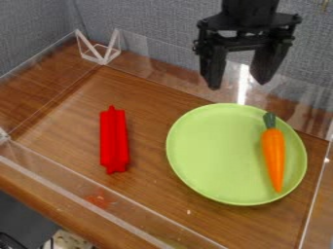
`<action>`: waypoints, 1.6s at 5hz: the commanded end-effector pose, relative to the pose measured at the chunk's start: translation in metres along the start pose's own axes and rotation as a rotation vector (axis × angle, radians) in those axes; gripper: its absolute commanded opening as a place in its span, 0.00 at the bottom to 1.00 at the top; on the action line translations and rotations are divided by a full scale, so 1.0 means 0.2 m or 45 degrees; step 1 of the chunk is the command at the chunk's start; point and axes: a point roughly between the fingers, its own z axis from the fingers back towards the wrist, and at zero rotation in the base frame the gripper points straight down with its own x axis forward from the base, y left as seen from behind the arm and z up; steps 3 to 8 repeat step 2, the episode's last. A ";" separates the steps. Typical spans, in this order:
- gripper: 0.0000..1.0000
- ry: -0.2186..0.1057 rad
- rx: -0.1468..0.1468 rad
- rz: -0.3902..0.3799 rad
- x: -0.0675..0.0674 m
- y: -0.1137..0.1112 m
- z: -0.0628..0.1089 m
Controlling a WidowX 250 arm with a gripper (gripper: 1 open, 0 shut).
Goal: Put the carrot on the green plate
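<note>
My claw (239, 74) hung with its fingers spread wide and nothing between them, pointing down above the wooden table (65, 97) just past the twelve o'clock rim of the green plate (215, 156). The carrot (274, 156) lay on that plate toward its three o'clock side, dark stem tip pointing to twelve o'clock. Well apart, at the plate's nine o'clock, a red ridged block (115, 139) rested on the wood.

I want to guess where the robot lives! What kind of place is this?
Probably a robot test bench, not a kitchen: a wooden table walled by clear panels, toy food like the carrot, and a robot gripper overhead.
</note>
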 end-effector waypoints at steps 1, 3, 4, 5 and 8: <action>1.00 -0.028 -0.077 -0.038 -0.03 -0.03 0.11; 1.00 -0.018 -0.094 -0.076 -0.09 -0.04 0.14; 1.00 -0.018 -0.094 -0.076 -0.09 -0.04 0.14; 1.00 -0.018 -0.094 -0.076 -0.09 -0.04 0.14; 1.00 -0.018 -0.094 -0.076 -0.09 -0.04 0.14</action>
